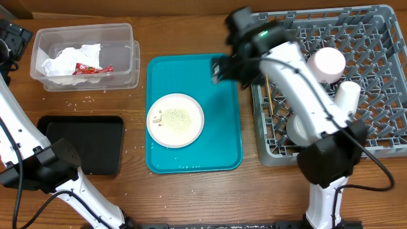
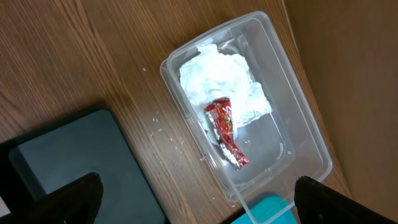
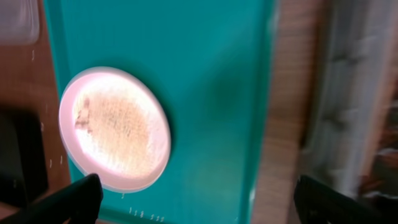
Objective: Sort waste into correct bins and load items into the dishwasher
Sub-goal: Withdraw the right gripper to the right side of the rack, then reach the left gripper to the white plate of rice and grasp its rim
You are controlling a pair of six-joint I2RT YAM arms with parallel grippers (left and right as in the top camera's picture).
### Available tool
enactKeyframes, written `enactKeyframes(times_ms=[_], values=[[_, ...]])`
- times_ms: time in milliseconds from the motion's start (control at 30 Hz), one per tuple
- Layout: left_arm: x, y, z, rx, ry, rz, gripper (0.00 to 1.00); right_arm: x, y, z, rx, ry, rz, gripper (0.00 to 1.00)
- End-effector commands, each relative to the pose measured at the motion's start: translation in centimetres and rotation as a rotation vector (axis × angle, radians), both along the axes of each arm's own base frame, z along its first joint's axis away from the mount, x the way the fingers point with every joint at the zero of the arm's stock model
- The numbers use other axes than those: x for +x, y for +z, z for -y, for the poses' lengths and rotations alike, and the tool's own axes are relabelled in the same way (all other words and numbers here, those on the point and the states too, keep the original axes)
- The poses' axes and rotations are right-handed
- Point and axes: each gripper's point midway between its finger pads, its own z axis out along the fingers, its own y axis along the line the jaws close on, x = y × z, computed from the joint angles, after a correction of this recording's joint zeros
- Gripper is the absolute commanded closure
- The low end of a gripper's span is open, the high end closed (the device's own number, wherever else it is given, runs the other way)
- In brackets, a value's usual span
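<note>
Overhead, the plate (image 1: 175,119) with rice (image 1: 178,117) sat on the teal tray (image 1: 222,127), left of the rack (image 1: 375,127); napkin (image 1: 63,60) and wrapper (image 1: 89,69) lay in the tub (image 1: 82,27). Left wrist view: the left gripper (image 2: 196,186) hung above the tub, fingers (image 2: 68,202) wide apart, empty. Right wrist view: the right gripper (image 3: 196,186) hung over the teal tray beside the plate, fingers (image 3: 62,202) apart, empty.

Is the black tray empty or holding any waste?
Empty. The black tray shows a bare floor wherever it is visible in the overhead and left wrist views. The napkin and wrapper lie in the clear tub.
</note>
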Motion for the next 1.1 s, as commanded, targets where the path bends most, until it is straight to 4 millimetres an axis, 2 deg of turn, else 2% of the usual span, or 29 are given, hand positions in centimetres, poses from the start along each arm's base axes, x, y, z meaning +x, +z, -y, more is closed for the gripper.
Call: enactKeyframes(times_ms=[0, 67, 167, 300, 367, 433, 533, 633, 700, 733, 833, 933, 1067], values=[[0.2, -0.2, 0.1, 0.013, -0.020, -0.013, 0.00, 3.0, 9.8, 9.3, -0.039, -0.266, 0.255, 0.00], [0.2, -0.2, 0.1, 0.014, -0.020, -0.013, 0.00, 3.2, 12.2, 13.3, -0.034, -0.357, 0.296, 0.00], [0.2, -0.2, 0.1, 0.012, -0.019, -0.012, 0.00, 2.8, 14.0, 18.8, -0.043, -0.482, 0.325, 0.00], [0.6, -0.1, 0.5, -0.011, -0.019, 0.012, 0.00, 2.0, 14.0, 23.8, -0.040, -0.598, 0.299, 0.00], [1.2, -0.1, 1.7, -0.089, -0.022, 0.048, 0.00, 1.6, 13.7, 25.7, -0.048, -0.643, 0.283, 0.00], [1.8, 0.0, 5.0, -0.249, -0.112, 0.093, 0.00, 1.4, 13.6, 26.9, -0.054, -0.673, 0.279, 0.00], [2.2, 1.1, 11.8, -0.456, -0.423, 0.158, 0.00, 1.2, 13.7, 28.2, -0.058, -0.704, 0.279, 0.00], [3.1, 3.2, 18.7, -0.517, -0.801, 0.285, 0.00, 1.1, 13.6, 28.8, -0.060, -0.717, 0.279, 0.00], [3.3, 3.5, 22.8, -0.529, -0.931, 0.288, 0.00, 1.1, 13.7, 28.8, -0.060, -0.717, 0.279, 0.00], [3.2, 3.1, 24.9, -0.517, -0.974, 0.257, 0.00, 1.1, 13.6, 28.8, -0.060, -0.717, 0.279, 0.00], [3.0, 0.8, 29.2, -0.383, -1.050, 0.108, 0.00, 1.1, 13.7, 28.8, -0.060, -0.717, 0.279, 0.00], [2.3, -1.8, 32.6, -0.201, -1.083, -0.059, 0.00, 1.1, 13.7, 28.8, -0.060, -0.717, 0.279, 0.00], [0.8, -5.1, 35.8, 0.032, -1.062, -0.259, 0.00, 1.1, 13.7, 28.8, -0.060, -0.717, 0.279, 0.00]])
